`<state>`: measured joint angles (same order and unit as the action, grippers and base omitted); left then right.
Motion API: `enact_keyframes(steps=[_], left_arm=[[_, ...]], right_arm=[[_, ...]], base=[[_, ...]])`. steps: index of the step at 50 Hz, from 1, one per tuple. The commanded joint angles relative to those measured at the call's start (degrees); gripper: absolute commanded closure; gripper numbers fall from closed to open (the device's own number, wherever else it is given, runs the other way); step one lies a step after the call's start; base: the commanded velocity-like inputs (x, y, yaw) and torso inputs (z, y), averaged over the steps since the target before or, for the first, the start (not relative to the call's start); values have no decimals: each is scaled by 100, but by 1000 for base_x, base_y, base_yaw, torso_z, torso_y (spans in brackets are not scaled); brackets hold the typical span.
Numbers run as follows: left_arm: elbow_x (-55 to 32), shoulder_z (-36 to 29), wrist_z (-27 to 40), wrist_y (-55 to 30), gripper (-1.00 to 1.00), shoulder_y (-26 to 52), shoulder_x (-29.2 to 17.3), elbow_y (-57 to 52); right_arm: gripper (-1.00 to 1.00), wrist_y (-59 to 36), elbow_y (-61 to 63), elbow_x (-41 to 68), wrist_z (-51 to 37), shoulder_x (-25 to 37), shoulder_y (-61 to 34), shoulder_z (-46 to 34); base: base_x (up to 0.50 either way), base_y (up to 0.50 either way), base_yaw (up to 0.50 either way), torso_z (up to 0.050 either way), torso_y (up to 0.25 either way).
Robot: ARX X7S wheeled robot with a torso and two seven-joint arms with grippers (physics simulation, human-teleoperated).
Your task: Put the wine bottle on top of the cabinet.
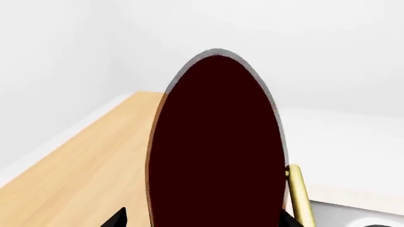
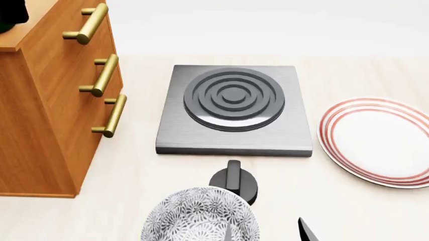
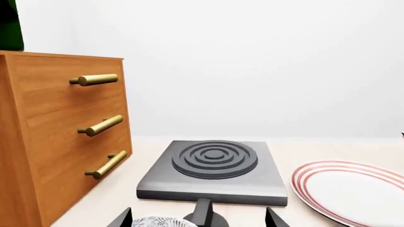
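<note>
The wine bottle [image 1: 218, 142] fills the left wrist view as a dark oval body, over the lighter wooden top [image 1: 82, 170] of the cabinet. My left gripper [image 1: 202, 221] has a fingertip on each side of the bottle, with a gap showing on one side, so it looks open. A dark green strip of the bottle [image 3: 11, 23] shows above the cabinet [image 3: 57, 123] in the right wrist view. The orange-brown cabinet [image 2: 40, 110] stands at the left in the head view. My right gripper [image 2: 266, 233] is open and empty, low at the front.
Brass bar handles [image 2: 107, 75] stick out of the cabinet front. A grey hotplate [image 2: 234, 108] with a black knob [image 2: 233, 183] sits mid-counter. A patterned bowl [image 2: 200, 216] is beside my right gripper [image 3: 197, 220]. A red-rimmed plate [image 2: 379, 140] lies at the right.
</note>
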<state>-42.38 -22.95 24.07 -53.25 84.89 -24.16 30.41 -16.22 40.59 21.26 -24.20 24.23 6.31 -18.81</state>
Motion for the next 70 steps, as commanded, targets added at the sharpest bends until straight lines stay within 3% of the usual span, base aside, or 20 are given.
enact_keyframes(steps=[1, 23, 36, 50, 70], left_arm=[[8, 5, -59, 31, -100, -60, 29, 104], [90, -106, -177, 191, -100, -35, 110, 210], [81, -170, -351, 630, -100, -753, 35, -243], [-78, -108, -316, 921, -100, -1831, -329, -1361], [-477, 112, 11, 951, -100, -2801, -788, -3176]], right_arm=[[-100, 3, -16, -60, 88, -70, -4, 65], [-100, 6, -32, -66, 63, -56, -30, 1], [-100, 3, -35, -99, 59, -48, -54, -69], [-100, 4, -90, -151, 50, -59, -71, -169], [-100, 30, -151, -164, 50, -54, -110, -235]], base=[[0, 0, 0, 0, 0], [0, 0, 0, 0, 0], [0, 0, 0, 0, 0], [0, 0, 0, 0, 0], [0, 0, 0, 0, 0]])
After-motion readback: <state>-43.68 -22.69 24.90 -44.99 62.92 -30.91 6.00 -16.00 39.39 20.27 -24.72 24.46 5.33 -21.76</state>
